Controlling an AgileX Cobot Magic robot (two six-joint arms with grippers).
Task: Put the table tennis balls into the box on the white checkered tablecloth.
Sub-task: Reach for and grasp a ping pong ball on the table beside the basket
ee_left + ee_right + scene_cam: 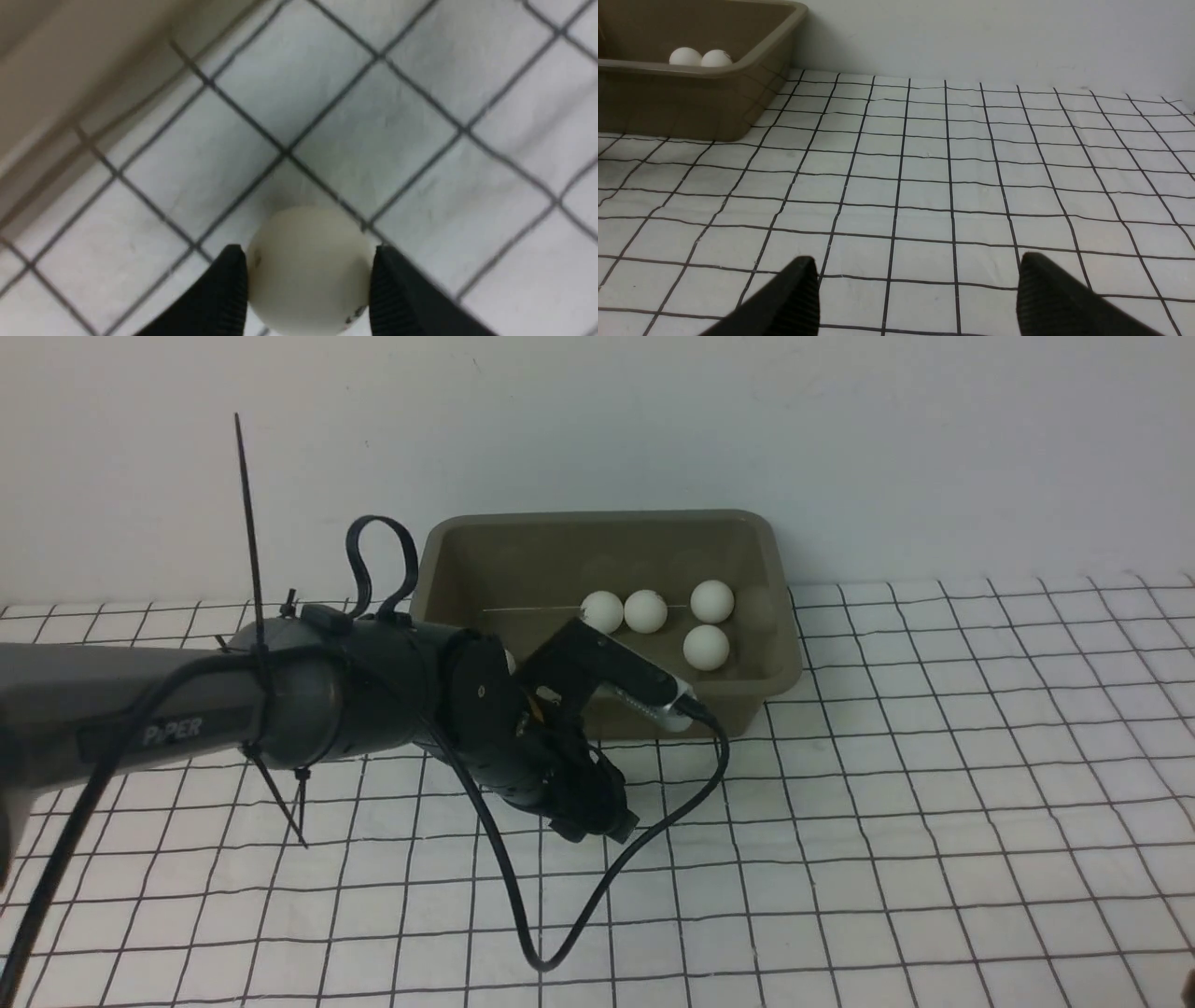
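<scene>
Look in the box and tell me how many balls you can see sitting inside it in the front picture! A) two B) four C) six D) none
B, because the front view shows four white table tennis balls lying inside the box, three in a row and one just in front of them.

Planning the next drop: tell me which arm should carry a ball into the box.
Left. The left gripper is closed on a ball beside the box; the right gripper is open and empty.
</scene>
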